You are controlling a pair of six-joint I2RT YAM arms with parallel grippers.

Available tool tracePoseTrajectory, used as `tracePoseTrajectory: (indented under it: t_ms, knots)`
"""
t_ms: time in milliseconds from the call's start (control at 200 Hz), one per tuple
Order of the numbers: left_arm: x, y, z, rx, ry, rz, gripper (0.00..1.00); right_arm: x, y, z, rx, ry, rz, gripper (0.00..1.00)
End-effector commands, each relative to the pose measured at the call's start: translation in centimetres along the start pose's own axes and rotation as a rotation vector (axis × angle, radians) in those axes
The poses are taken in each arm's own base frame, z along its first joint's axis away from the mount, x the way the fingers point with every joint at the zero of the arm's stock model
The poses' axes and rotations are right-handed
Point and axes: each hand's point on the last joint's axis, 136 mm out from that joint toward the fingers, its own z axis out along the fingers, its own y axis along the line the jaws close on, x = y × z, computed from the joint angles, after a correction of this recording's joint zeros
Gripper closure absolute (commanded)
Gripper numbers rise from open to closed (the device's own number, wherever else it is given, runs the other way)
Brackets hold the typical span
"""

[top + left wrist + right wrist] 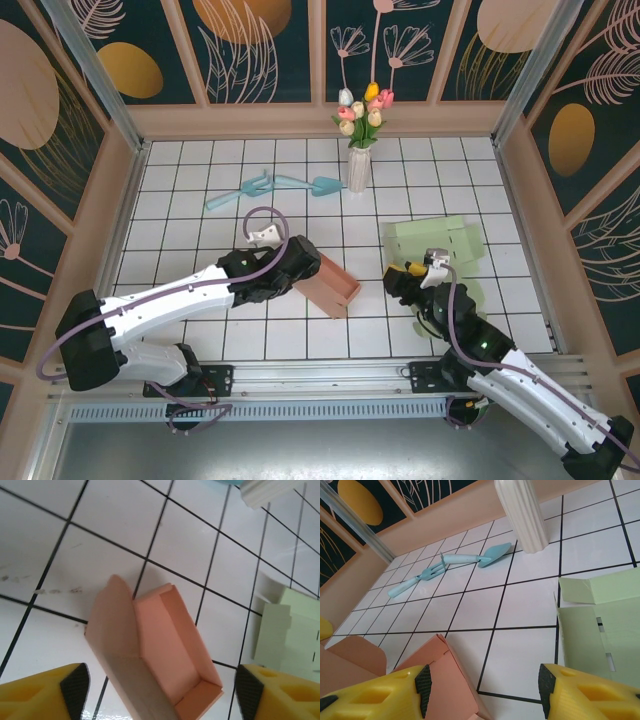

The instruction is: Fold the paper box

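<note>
I had the left gripper point(161, 682) wide over the pink box point(330, 283), which sat partly folded mid-worktop point(200, 200) towards the near edge. The right gripper point(482, 687) stood open and empty. The green sheet point(440, 240) lay flat towards the right edge; I judged the pink box's flap needed folding next.

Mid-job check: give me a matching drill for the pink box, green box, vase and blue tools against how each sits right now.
1 pink box
2 green box
3 vase
4 blue tools

A lying flat, unfolded
B upright, holding flowers
C partly folded, walls standing
D lying on the tiles left of the vase

Pairs: 1-C, 2-A, 3-B, 4-D
</note>
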Motion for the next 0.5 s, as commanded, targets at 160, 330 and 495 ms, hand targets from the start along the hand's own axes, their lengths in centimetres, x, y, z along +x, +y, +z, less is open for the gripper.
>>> tracePoseTrajectory:
  t_ms: [160,330,495]
  knots:
    - [-0.3,-0.7,0.0,-0.005,-0.015,0.042,0.52,-0.2,0.0,0.1,-0.001,-0.009,0.021,0.39]
    - [-0.9,-1.7,-0.8,-0.050,-0.014,0.141,0.69,-0.3,-0.1,0.1,0.007,-0.012,0.019,0.39]
    - [-2.3,-3.6,-1.5,-0.063,-0.049,0.287,0.89,0.3,0.1,0.5,-0.001,0.011,0.001,0.39]
